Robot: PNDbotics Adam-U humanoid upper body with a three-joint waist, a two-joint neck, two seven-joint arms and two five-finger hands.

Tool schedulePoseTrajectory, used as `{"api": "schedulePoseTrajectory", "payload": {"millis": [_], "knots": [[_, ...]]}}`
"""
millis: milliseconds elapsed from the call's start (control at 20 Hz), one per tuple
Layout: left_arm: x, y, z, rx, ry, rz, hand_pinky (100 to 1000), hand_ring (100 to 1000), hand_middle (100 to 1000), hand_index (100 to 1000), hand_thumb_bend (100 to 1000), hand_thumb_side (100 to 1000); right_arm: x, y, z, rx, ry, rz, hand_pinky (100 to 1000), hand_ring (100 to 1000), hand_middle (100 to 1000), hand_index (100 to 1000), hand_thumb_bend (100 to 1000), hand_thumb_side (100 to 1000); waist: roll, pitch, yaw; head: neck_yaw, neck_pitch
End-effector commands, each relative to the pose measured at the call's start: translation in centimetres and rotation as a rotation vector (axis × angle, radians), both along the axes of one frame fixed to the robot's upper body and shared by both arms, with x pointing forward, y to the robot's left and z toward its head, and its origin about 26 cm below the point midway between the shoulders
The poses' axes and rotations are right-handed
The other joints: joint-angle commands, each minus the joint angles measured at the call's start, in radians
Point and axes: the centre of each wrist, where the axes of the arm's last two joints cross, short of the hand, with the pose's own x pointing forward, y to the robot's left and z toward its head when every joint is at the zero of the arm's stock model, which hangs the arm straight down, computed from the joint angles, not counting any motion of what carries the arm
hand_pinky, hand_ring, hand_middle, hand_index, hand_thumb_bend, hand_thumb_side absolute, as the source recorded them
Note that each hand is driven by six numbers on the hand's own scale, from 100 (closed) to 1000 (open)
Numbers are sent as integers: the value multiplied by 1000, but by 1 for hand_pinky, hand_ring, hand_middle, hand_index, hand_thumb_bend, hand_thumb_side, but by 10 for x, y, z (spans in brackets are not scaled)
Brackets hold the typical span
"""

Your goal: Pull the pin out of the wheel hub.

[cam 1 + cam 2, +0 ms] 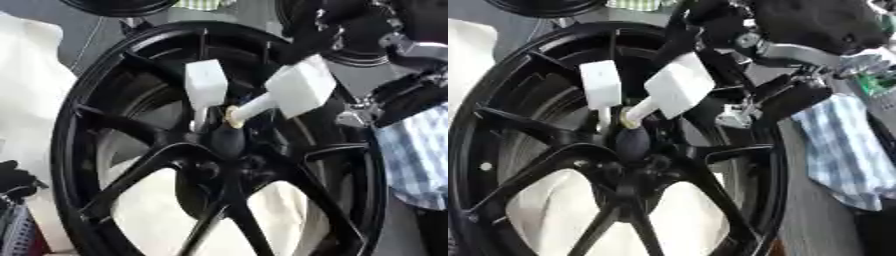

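I can read no brand, label or writing anywhere on the wheel (131, 165) or on the two white pins. The wheel is black, with spokes, and fills most of what I see; its hub (229, 145) sits near the middle, dark and hard to make out in detail.

One white pin with a block-shaped head stands in the hub area; another is held in the air above it. The left pin (205, 85) is nearly upright, its thin stem going down toward the hub. The right pin (293, 90) is tilted, its head up and to the right, its stem slanting down-left to a pale ring at its free end above the hub, just beside the other pin.

My right hand (710, 22) comes in from the upper right, black against the black rim, and its fingers reach down to the top of the tilted pin's head. They hold it, but I cannot tell just how they are curled round it; dark on dark hides the fingertips. The arm behind it shows silver joints (794, 52).

At the lower left edge of the left eye view a dark shape (16, 180) may be my left hand; I cannot tell how its fingers stand.

White material (31, 95) lies behind the wheel on the left and shows through the lower spokes. A blue-and-white checked cloth (842, 150) hangs to the right of the rim. Another dark round rim (118, 6) is cut off at the top edge.
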Motion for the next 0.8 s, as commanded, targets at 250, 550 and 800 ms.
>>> {"api": "schedulePoseTrajectory", "payload": {"millis": [250,550,800], "knots": [[-3,1,4,-7,-12,-1,687,674,587,723,118,878,-13,-22,18,102,-23,-81,796,757,413,368,100,150,12,-40,-15,-10,-12],[-3,2,3,-9,-11,8,687,674,587,723,116,877,-19,-42,23,252,-21,-140,795,749,400,362,100,100,19,-42,-30,-7,-14],[-4,3,2,-12,-6,19,688,675,587,723,116,876,-29,-64,30,374,-39,-185,800,745,388,357,100,100,26,-44,-51,4,-14]]}}
